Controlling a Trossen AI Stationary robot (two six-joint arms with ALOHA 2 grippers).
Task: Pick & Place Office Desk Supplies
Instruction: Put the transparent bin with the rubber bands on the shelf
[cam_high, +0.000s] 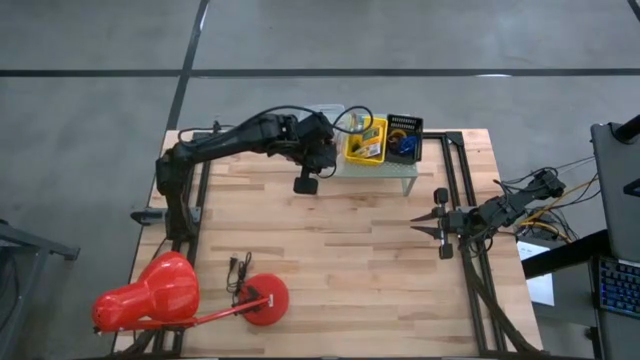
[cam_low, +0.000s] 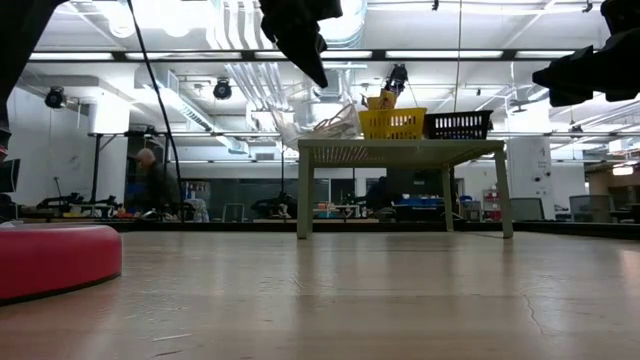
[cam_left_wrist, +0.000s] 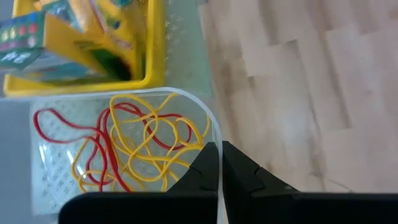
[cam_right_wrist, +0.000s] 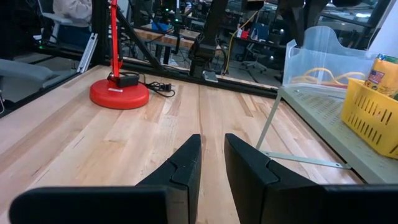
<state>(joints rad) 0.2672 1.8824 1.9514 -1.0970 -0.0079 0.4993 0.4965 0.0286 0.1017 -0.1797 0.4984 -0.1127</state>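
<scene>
Left wrist view crops the crayon boxes; left end effector pinched together, right end effector slightly apart, empty.

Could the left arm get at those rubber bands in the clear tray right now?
Probably yes. The left gripper hangs right at the edge of the clear tray, with the rubber bands lying loose inside and nothing covering them. Its fingers are shut, though, so they would have to open first.

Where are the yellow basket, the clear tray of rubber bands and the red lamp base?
yellow basket (cam_high: 365, 143), high view, its side wall.
clear tray (cam_left_wrist: 208, 118), left wrist view, its rim.
red lamp base (cam_right_wrist: 118, 95), right wrist view, its top.
</scene>
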